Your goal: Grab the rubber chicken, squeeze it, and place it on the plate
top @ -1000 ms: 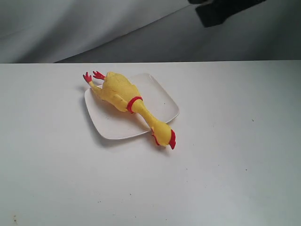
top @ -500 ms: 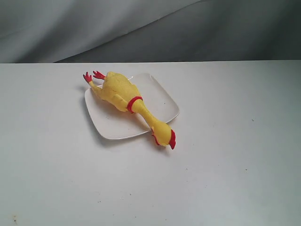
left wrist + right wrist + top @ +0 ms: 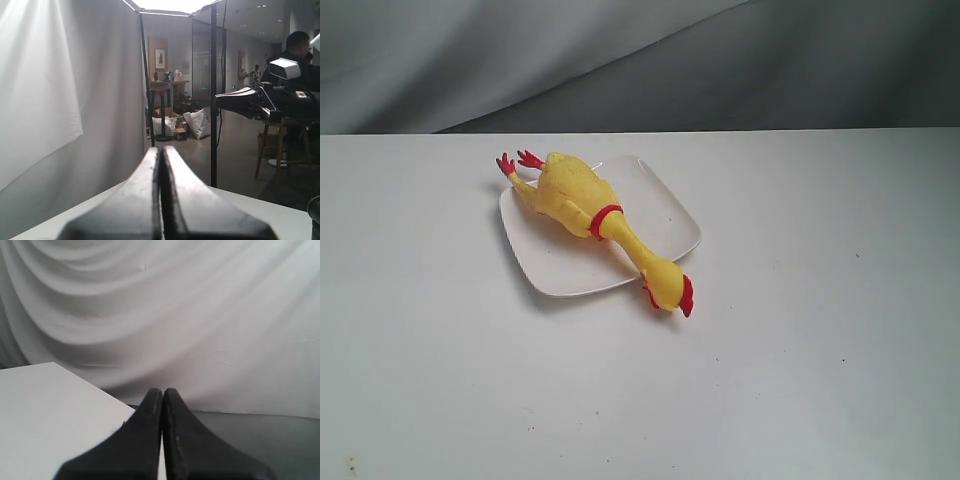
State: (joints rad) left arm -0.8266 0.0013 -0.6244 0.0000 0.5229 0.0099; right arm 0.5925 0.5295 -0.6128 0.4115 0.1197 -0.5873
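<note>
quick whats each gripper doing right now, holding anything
left gripper: shut, holding nothing
right gripper: shut, holding nothing

Soft even light w/ faint shadow under plate (image 3: 660, 215) edge; L wrist view dim, backlit, fg blurry.

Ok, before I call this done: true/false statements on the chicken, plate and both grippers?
The rubber chicken lies across the plate. True.
Its head sits inside the plate's rim. False: the head sticks out past the edge, over the table.
The left gripper is shut and empty. True.
The right gripper is clamped on the chicken. False: it is shut on nothing.
The plate is round. False: it is square with rounded corners.
</note>
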